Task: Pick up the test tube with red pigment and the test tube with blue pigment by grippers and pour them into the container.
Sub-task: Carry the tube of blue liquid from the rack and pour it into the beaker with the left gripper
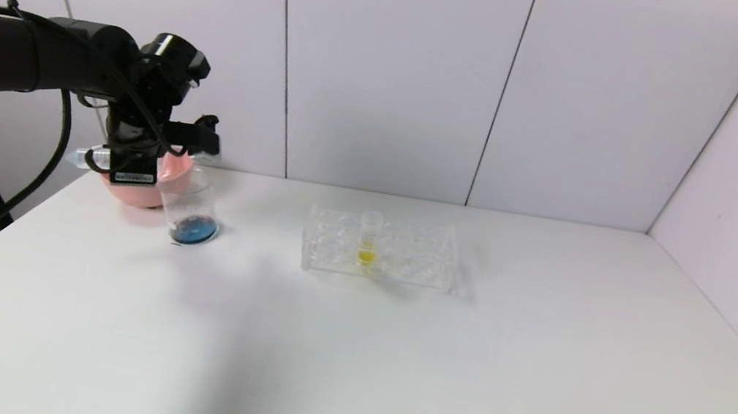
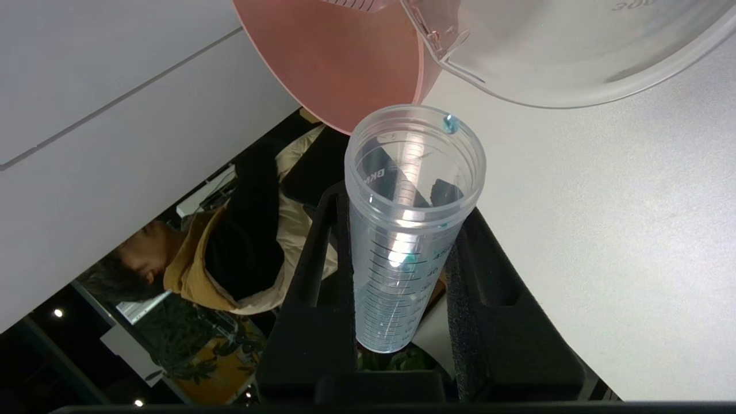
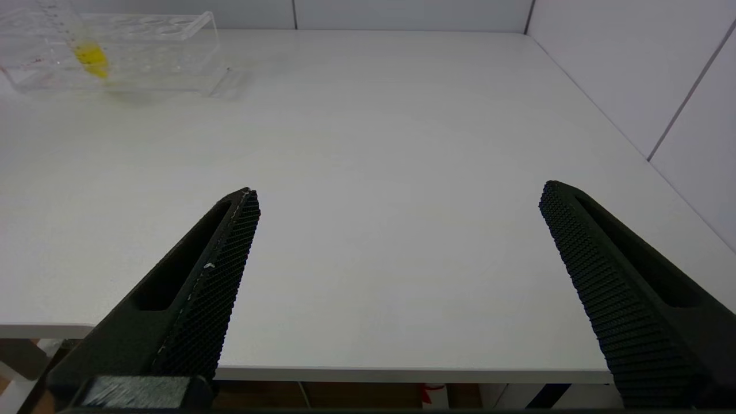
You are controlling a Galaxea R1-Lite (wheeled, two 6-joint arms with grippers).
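Observation:
My left gripper (image 1: 200, 139) is at the table's back left, shut on the test tube with blue pigment (image 2: 402, 241). The tube is tipped over, its mouth by the container's rim. It is almost empty: a blue drop (image 2: 450, 123) sits on its rim and a faint blue film inside. Its rounded tip shows in the head view (image 1: 86, 157). The container (image 1: 191, 208), a clear beaker, holds blue liquid at its bottom; it also shows in the left wrist view (image 2: 575, 52). The test tube with red pigment is most likely the one partly visible in the pink bowl. My right gripper (image 3: 397, 195) is open and empty over the table's near edge.
A pink bowl (image 1: 153, 191) stands right behind the beaker; it also shows in the left wrist view (image 2: 345, 57). A clear tube rack (image 1: 406, 250) at mid-table holds a yellow-liquid tube (image 1: 369, 240). The table's left edge is close to the left arm.

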